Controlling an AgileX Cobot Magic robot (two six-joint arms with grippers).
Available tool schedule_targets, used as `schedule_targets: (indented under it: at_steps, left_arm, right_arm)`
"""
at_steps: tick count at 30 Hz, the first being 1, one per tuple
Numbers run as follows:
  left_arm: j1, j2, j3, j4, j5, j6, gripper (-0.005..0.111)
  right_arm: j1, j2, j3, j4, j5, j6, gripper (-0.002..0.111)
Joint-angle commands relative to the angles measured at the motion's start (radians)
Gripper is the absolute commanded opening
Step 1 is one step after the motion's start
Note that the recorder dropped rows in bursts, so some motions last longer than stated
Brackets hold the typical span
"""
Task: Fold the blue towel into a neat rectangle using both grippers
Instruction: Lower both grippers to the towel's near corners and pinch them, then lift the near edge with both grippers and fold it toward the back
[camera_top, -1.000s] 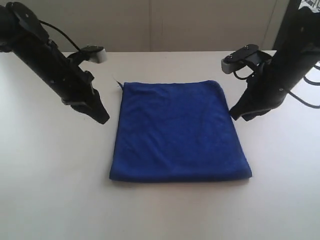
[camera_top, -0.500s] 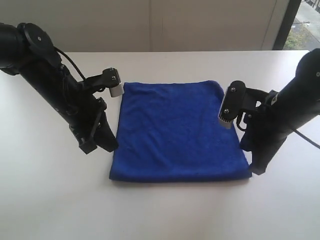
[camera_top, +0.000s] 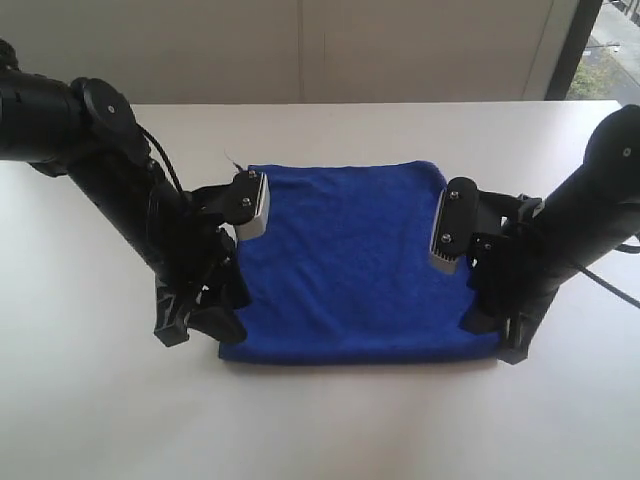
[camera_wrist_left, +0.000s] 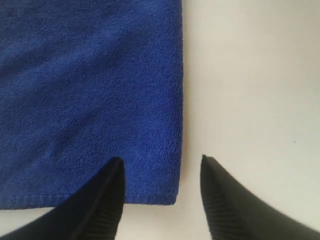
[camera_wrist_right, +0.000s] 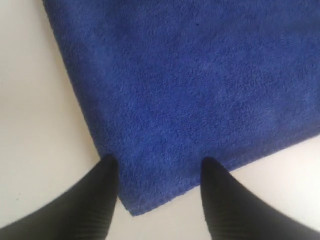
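The blue towel (camera_top: 350, 260) lies flat in the middle of the white table (camera_top: 330, 430), spread in a roughly square outline with its edges running almost straight; the far edge sits well short of the table's far side and the near edge leaves a broad strip of bare table in front. The cloth looks smooth, with only faint ripples across its surface.

The left tool (camera_wrist_left: 161, 159) is down at the towel's near left corner with its jaws apart. In the left wrist view one finger (camera_wrist_left: 102, 200) lies over the blue cloth just inside the side edge, while the other is over bare table just beside that edge, so the corner sits in the gap between them. Nothing is clamped, and whether the tips touch the cloth or the table cannot be told.

The right tool (camera_wrist_right: 158, 159) is down at the near right corner, its jaws also apart. In the right wrist view the corner of the towel points into the gap; one finger (camera_wrist_right: 222, 200) overlaps the hem, and the other meets the side edge where cloth gives way to table. It grips nothing.

In the exterior view both black arms slant down from the far outer sides, each carrying a pale grey camera housing (camera_top: 252, 205) above the towel's side edges
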Motion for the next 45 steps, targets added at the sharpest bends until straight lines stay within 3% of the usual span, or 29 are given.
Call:
schedule_targets:
  at_steps: [1, 10, 27, 31, 33, 35, 38, 42, 45]
  left_arm:
    - [-0.004, -0.003, 0.045, -0.007, -0.038, 0.024, 0.062]
    - [-0.006, 0.047, 0.087, -0.017, -0.062, 0.153, 0.062]
    - [-0.007, 0.078, 0.091, -0.037, -0.103, 0.155, 0.062]
    - [-0.007, 0.078, 0.091, -0.037, -0.105, 0.154, 0.062]
    - [-0.007, 0.078, 0.091, -0.037, -0.105, 0.154, 0.062]
    - [-0.007, 0.078, 0.091, -0.037, -0.105, 0.153, 0.058]
    - [-0.007, 0.078, 0.091, -0.037, -0.107, 0.153, 0.044]
    - [-0.007, 0.078, 0.091, -0.037, -0.113, 0.152, 0.002]
    - [-0.007, 0.078, 0.091, -0.037, -0.115, 0.139, 0.0]
  right_arm:
    - [0.001, 0.018, 0.006, 0.041, -0.046, 0.0, 0.064]
    - [0.001, 0.04, 0.015, -0.012, -0.042, -0.002, 0.067]
    - [0.001, 0.12, 0.119, -0.057, -0.252, -0.005, 0.067]
    - [0.001, 0.14, 0.12, -0.057, -0.254, -0.005, 0.057]
    - [0.001, 0.142, 0.12, -0.057, -0.24, -0.005, 0.045]
    - [0.001, 0.132, 0.12, -0.057, -0.216, -0.005, 0.036]
    - [0.001, 0.105, 0.12, -0.057, -0.197, -0.005, 0.032]
    - [0.001, 0.063, 0.12, -0.059, -0.187, -0.005, 0.032]
    - [0.001, 0.064, 0.12, -0.059, -0.185, -0.005, 0.031]
